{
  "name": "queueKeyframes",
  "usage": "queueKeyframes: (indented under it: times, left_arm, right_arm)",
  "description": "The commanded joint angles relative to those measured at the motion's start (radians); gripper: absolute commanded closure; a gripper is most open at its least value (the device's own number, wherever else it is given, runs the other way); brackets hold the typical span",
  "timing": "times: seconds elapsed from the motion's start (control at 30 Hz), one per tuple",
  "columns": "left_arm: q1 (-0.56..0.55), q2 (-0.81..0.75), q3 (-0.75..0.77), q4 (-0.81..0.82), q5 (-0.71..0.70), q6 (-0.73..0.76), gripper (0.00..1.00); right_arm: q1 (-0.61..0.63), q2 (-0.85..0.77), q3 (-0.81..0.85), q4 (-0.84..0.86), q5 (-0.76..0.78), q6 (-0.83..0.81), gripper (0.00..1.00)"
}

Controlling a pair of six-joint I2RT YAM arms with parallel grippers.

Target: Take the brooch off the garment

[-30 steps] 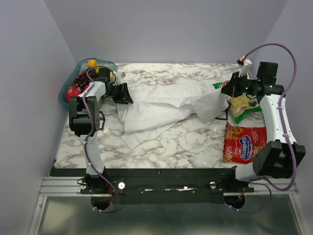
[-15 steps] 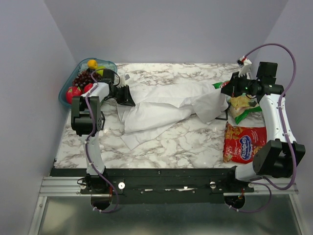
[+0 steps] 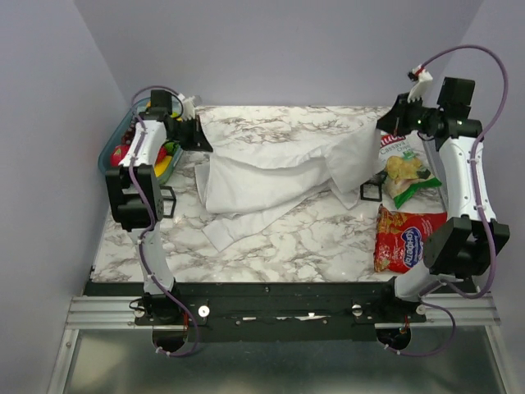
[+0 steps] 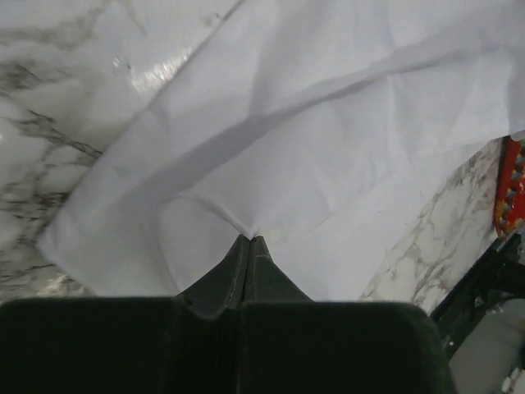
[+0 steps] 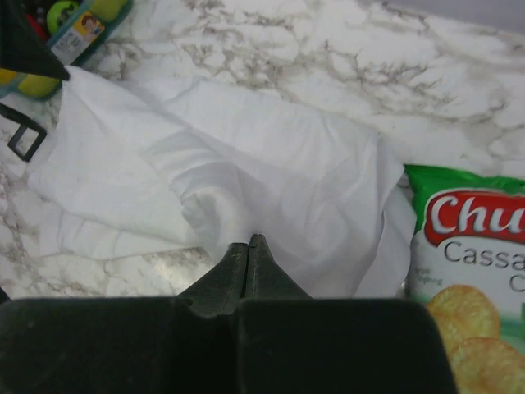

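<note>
While both tools are gripping cloth and no brooch is showing in any view, I am recording blind handling as the chief risk. The left gripper [image 4: 248, 240] is pressed together on a small peak of the garment [image 3: 271, 168], and the right gripper [image 5: 248, 243] is pinching another fold of the same shirt. The pin is not appearing ahead of either pair of tips, so I am judging it to be lying hidden in a fold or on the underside. Each pinch is taking only a thin tuck of cloth, so a hard pull apart is likely to let the fabric slip free, or to strain it where the pin is sitting. The cloth hanging below the right tool is lying against the green chip bag [image 5: 476, 238] just to its right and may drag it. The fruit tray [image 3: 111, 160] is sitting just beside the left tool, and a swing outward could be striking it. As to pose, the left arm is reaching to the far left corner with its wrist turned toward the other arm. The right arm is standing tall at the far right, its tool angling down and inward. The shirt is spanning between them, with its lower part resting on the table [image 3: 320, 238].
</note>
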Motion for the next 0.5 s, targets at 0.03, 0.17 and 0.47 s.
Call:
queueKeyframes:
  times: [0.03,0.17,0.47]
  left_arm:
    - [0.092,-0.185,0.228,-0.014,0.04,0.063,1.0]
    - [0.127,-0.26,0.378,0.083,0.044,-0.028,1.0]
    - [0.135,-0.419,0.52,0.256,-0.053,-0.089,1.0]
  right_arm:
    - [-0.005,0.126,0.346,0.09,0.042,0.105,0.99]
    - [-0.005,0.224,0.578,0.114,0.039,0.213,1.0]
    - [-0.005,0.153,0.779,0.18,0.035,0.262,1.0]
